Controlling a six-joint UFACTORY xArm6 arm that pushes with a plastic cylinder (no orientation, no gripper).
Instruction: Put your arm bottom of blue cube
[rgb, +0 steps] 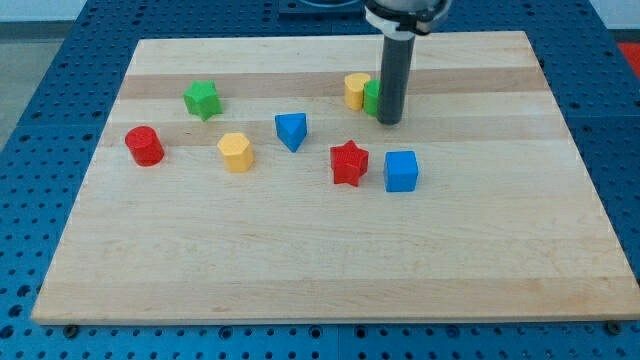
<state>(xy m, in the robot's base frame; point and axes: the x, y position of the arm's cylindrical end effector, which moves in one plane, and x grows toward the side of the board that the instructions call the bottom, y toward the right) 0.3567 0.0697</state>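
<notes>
My tip (389, 122) rests on the pale wooden tabletop (320, 270), far of the blue cube (401, 171) and apart from it. There are no fingers, only the bare rod, holding nothing. A green block (372, 97), shape unclear, sits half hidden just left of the rod, touching a yellow heart-shaped block. A red star (349, 163) stands just left of the cube. Further left lie a blue triangular block (291, 131), a yellow hexagonal block (236, 152), a green star (201, 99) and a red cylinder (144, 146).

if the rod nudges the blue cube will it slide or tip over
The blue cube probably slides: it sits flat on the smooth wooden board and looks squat. An off-centre push would likely turn it. My tip is above it in the view, apart.
</notes>
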